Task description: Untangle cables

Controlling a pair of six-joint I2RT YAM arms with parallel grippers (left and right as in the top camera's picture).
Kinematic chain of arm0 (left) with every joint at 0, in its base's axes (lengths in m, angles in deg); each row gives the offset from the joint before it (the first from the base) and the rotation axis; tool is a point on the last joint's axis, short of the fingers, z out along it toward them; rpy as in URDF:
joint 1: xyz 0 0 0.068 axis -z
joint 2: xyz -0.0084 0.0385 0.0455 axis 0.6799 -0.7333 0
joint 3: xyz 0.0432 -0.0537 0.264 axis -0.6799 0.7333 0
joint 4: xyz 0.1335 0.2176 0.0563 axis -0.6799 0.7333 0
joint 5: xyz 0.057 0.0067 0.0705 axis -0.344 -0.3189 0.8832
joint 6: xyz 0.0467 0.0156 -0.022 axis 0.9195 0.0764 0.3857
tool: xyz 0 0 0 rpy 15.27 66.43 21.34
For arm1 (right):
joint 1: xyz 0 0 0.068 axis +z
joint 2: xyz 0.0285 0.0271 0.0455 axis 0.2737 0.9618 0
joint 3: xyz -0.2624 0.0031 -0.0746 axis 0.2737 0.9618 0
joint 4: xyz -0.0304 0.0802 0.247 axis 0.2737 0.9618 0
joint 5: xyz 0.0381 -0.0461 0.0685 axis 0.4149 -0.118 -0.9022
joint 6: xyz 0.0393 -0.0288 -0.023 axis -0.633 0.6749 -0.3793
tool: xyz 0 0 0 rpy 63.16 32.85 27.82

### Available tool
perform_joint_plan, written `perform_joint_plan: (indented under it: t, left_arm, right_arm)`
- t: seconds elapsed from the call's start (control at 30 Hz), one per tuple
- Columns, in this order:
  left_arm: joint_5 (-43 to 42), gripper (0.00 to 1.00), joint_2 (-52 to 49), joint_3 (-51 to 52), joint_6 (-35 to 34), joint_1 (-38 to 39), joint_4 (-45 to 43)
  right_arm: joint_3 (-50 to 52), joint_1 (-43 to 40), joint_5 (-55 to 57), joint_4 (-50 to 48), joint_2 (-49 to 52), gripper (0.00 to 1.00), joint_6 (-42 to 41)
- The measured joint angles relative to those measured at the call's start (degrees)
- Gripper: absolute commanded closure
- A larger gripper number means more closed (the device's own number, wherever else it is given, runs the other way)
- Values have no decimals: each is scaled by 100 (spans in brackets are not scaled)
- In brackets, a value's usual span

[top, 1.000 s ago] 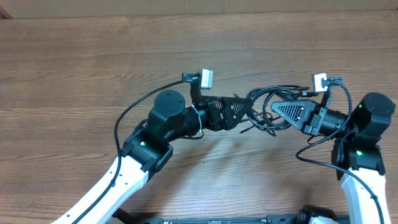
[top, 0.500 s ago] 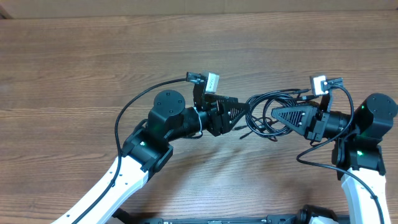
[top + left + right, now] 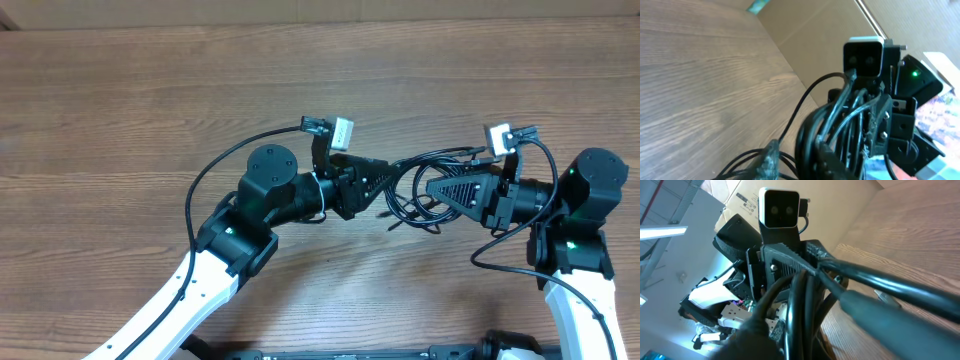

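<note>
Cables (image 3: 412, 192) in the tight grip of left fingers (image 3: 374, 179) and right fingers (image 3: 456, 188).

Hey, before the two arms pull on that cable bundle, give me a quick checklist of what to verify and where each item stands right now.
1. Right pincer shut on the cables: ok.
2. Left pincer closed onto the same bundle: ok, judging by the overhead view.
3. Cables separated: not ok; the loops overlap in one clump between the pincers.
4. Room on the table to pull apart: ok, bare wood on both sides.
5. Each pincer on a different strand: cannot tell; both wrist views are too close and blurred.
</note>
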Motion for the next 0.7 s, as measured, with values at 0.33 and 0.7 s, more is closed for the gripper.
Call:
perform_joint_plan:
  t: [0.33,0.7]
  left_arm:
    - [-15,96,-2,0,-15,0,11]
    - [-13,96,-4,0,-15,0,-514]
  right_arm:
    - [-2,26,-9,-4,0,53,11]
    - [-4,28,133,181,0,0,24]
